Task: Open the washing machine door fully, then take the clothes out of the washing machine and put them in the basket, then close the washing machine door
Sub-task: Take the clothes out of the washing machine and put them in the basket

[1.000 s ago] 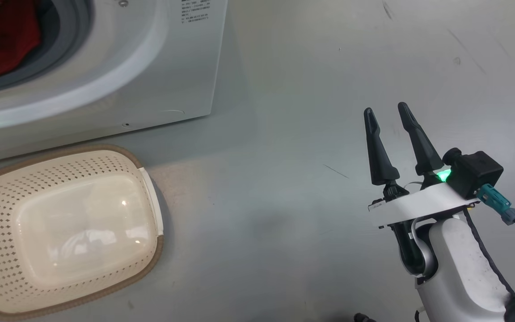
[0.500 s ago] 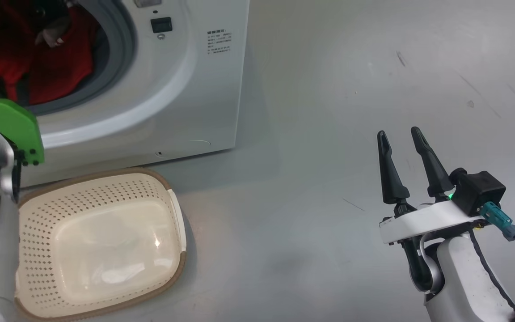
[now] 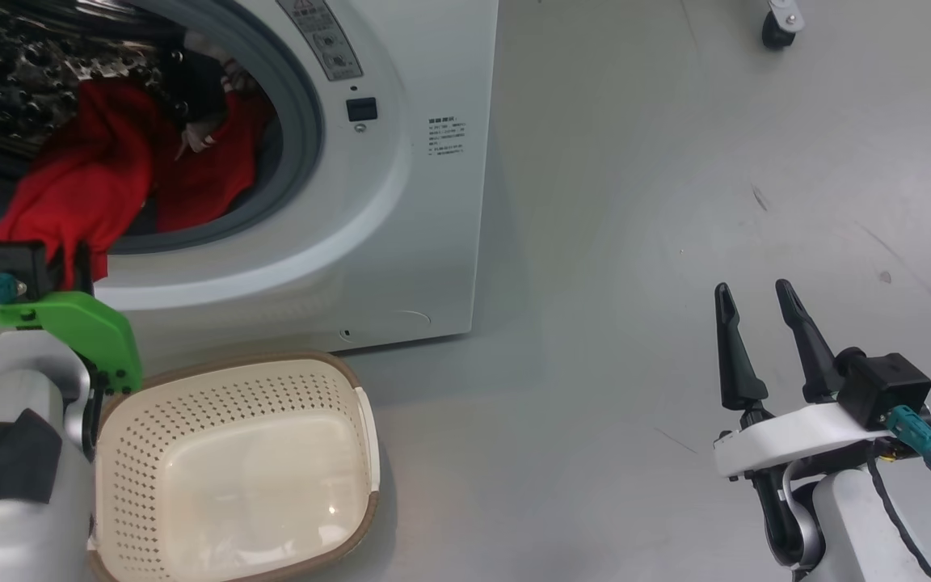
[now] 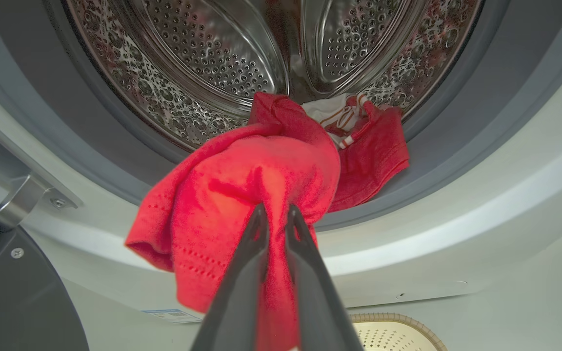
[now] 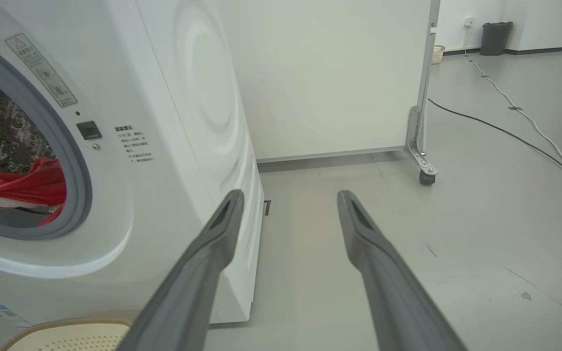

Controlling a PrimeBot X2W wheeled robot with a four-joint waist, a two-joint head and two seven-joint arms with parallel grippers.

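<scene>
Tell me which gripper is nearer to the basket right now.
Left. The left gripper, shut on the clothes at the washing machine porthole, is above the basket, near its far left edge. The right gripper hangs open over the floor, well off to the basket's right.

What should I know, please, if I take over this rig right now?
Left end effector: shut on the bright red fabric clothes, pulled partly out over the grey gasket of the big white front-loading washing machine; more red and white cloth lies in the drum.
Right end effector: open, empty, over the floor.
Black-rimmed round door: open.
Cream perforated plastic basket: empty, on the floor before the machine.
Left to do: drop clothes in basket, close door.
</scene>
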